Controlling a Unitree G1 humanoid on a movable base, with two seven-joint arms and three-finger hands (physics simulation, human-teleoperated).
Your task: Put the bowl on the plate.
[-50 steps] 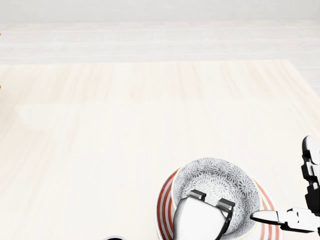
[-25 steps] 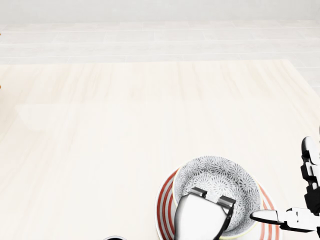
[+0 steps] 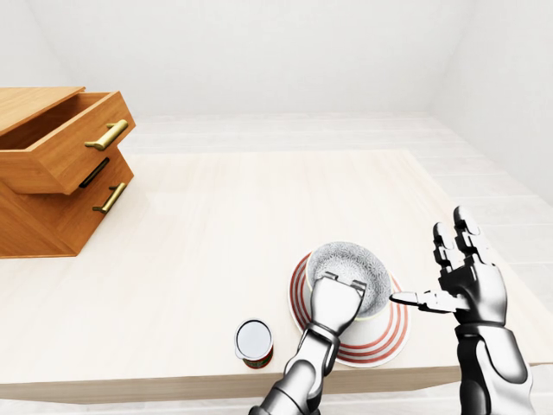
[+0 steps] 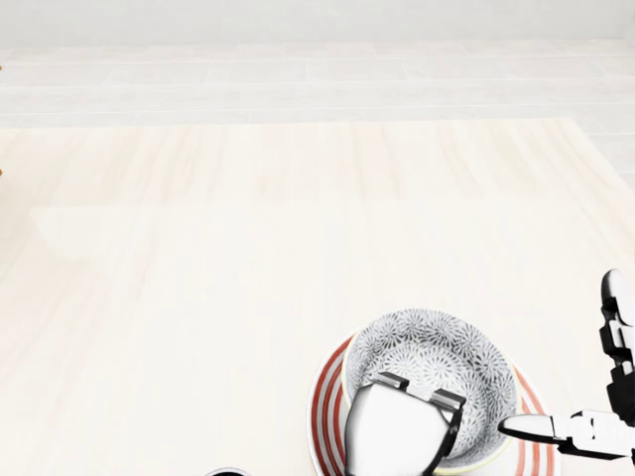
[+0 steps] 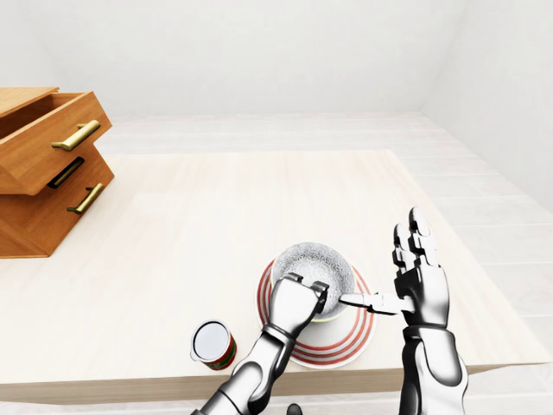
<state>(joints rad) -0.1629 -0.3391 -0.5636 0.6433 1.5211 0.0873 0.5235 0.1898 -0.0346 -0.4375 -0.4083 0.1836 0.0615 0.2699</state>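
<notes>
A grey patterned bowl sits on the red-striped white plate near the table's bottom edge in the left-eye view. My left hand reaches up from below, its fingers hooked over the bowl's near rim, shut on it. My right hand stands just right of the plate, open. Its fingers point up and its thumb tip is close to the bowl's right side; contact cannot be told.
A small can with a red-green label stands left of the plate by the table edge. A wooden drawer cabinet with its top drawer pulled out is at the far left. Pale tabletop stretches beyond.
The bowl and my left hand have stayed almost where they were in the head view. My right hand has barely moved too.
</notes>
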